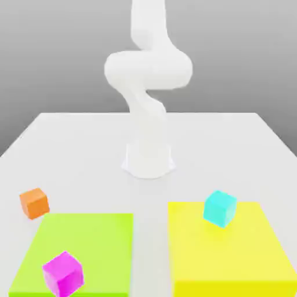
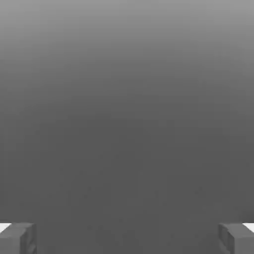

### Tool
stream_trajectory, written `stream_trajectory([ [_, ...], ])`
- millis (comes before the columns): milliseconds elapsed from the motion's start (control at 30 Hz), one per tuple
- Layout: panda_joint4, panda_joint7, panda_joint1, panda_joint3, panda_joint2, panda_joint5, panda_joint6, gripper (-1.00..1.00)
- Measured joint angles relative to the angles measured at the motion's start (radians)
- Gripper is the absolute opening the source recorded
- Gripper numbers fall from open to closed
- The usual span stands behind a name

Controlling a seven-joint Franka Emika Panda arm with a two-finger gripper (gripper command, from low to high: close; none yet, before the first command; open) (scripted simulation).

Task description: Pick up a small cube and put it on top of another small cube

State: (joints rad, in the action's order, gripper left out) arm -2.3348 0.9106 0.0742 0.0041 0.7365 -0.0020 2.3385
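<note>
Orange small cube [image 1: 34, 203] sits alone on the bare white desk [image 1: 87, 151], at the exterior view's left, just beyond the far left corner of the lime green pad [image 1: 87, 243] and apart from it. Nothing is stacked on it and it is stacked on nothing.

Magenta cube [image 1: 62, 274] rests on the green pad near its front edge. Cyan cube [image 1: 220, 208] rests on the yellow pad [image 1: 232, 255] at its far edge. All three cubes are well apart from each other.

Arm [image 1: 148, 104] stands upright at the middle of the desk, far from every cube. In the hand view the end effector [image 2: 127, 238] has its fingertips [image 2: 17, 238] spread wide with nothing between them.

Progress, as I judge it: none yet. Approach, grasp, lift and placement all remain.

Orientation of the orange cube: flat on one face, top face level, turned slightly so one vertical edge faces the exterior camera. Being a cube it has no long axis; either pair of opposite side faces looks equally fit for a grasp.
</note>
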Motion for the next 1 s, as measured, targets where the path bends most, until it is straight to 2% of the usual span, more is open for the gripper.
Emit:
stream_trajectory([
  [500,-0.210,0.680,0.408,-0.016,-0.382,-0.033,0.233,0.00],
  [800,-0.335,1.077,0.597,-0.083,-0.609,-0.043,0.371,0.00],
  [1000,-0.418,1.299,0.719,-0.143,-0.760,0.009,0.463,0.00],
])
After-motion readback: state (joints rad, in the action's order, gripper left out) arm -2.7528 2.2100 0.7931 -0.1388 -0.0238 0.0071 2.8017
